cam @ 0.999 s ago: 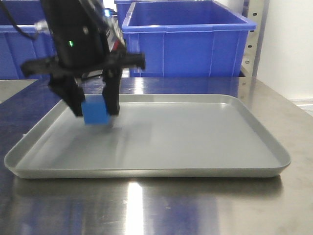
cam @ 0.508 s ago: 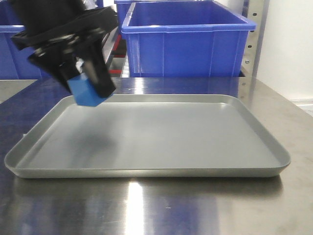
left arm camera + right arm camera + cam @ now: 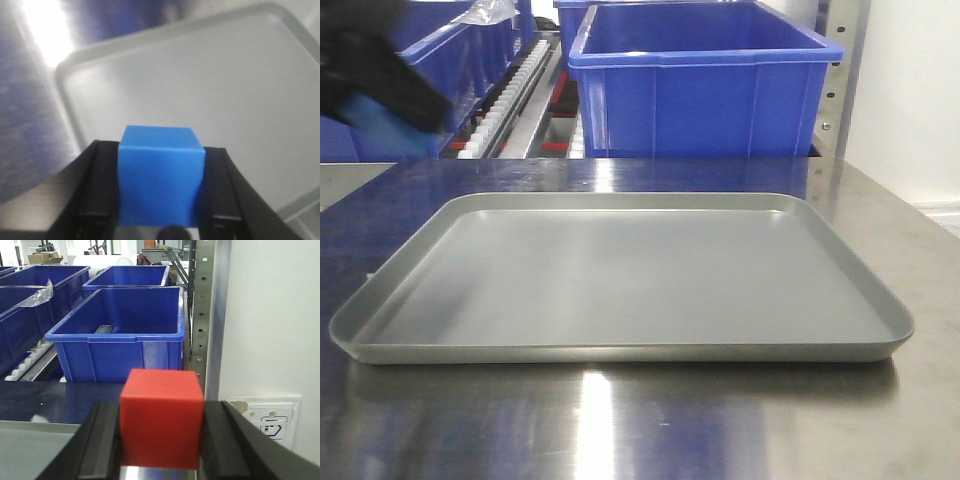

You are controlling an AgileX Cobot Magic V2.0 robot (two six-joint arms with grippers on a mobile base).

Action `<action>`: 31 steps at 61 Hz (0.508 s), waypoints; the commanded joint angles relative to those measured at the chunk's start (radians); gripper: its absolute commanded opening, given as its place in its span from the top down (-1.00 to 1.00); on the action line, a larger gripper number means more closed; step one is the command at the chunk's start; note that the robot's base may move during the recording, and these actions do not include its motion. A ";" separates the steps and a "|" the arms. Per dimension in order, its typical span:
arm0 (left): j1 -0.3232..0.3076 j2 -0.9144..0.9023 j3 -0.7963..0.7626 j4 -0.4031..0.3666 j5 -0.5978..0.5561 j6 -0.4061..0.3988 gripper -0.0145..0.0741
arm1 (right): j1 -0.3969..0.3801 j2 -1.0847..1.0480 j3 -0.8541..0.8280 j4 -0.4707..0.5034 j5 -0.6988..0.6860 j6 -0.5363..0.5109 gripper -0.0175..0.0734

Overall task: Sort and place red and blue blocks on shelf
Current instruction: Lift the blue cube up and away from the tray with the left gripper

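My left gripper [image 3: 382, 95] shows as a dark blur at the far upper left of the front view, above and beyond the tray's left corner. It is shut on the blue block [image 3: 388, 128]. In the left wrist view the blue block [image 3: 160, 175] sits squarely between the black fingers [image 3: 95, 185], held above the grey tray [image 3: 200, 75]. My right gripper [image 3: 162, 407] is shut on the red block [image 3: 161, 422] and faces the shelf's upright [image 3: 202, 315]. The right gripper is out of the front view. The shelf's roller tracks [image 3: 515, 85] run behind the table.
The shallow grey tray [image 3: 620, 352] lies mid-table with nothing in it. Large blue bins [image 3: 700, 85] stand on the rack behind it, and also show in the right wrist view [image 3: 120, 325]. A white wall with a socket [image 3: 265, 422] is to the right.
My left gripper has lifted the blue block off the tray and carried it up and to the left, to the frame's upper left edge.
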 commanded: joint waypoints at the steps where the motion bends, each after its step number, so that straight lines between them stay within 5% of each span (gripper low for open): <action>1: 0.042 -0.119 0.036 -0.027 -0.141 -0.001 0.37 | -0.006 0.008 -0.027 -0.006 -0.084 -0.008 0.49; 31: 0.297 -0.595 0.270 -0.027 -0.194 -0.001 0.37 | -0.006 0.008 -0.027 -0.006 -0.084 -0.008 0.49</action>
